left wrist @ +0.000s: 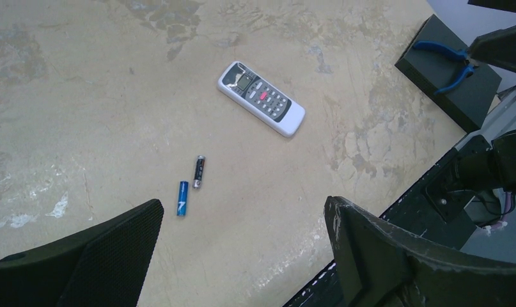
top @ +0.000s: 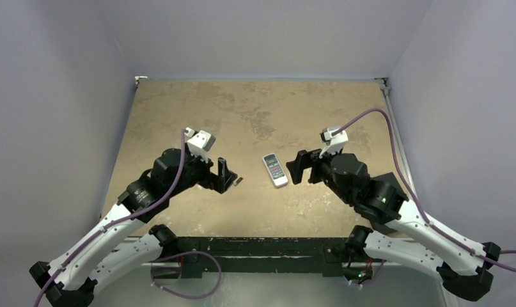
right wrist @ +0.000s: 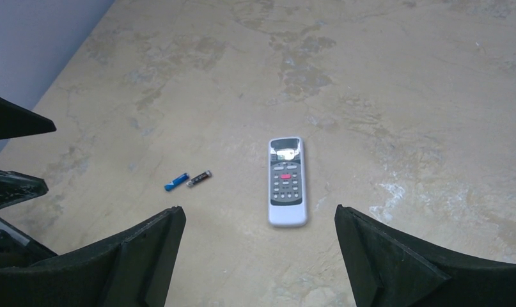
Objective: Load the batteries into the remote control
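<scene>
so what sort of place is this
Probably a robot lab test cell, not a home: a left arm and right arm bolted at the edge of a worn table, plain grey walls boxing it in, a remote and two batteries laid out.

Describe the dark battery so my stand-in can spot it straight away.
On the tan table, find the white remote, face up. Two small batteries lie on its left-arm side. The dark battery is nearer the remote; the blue battery is farther.
</scene>
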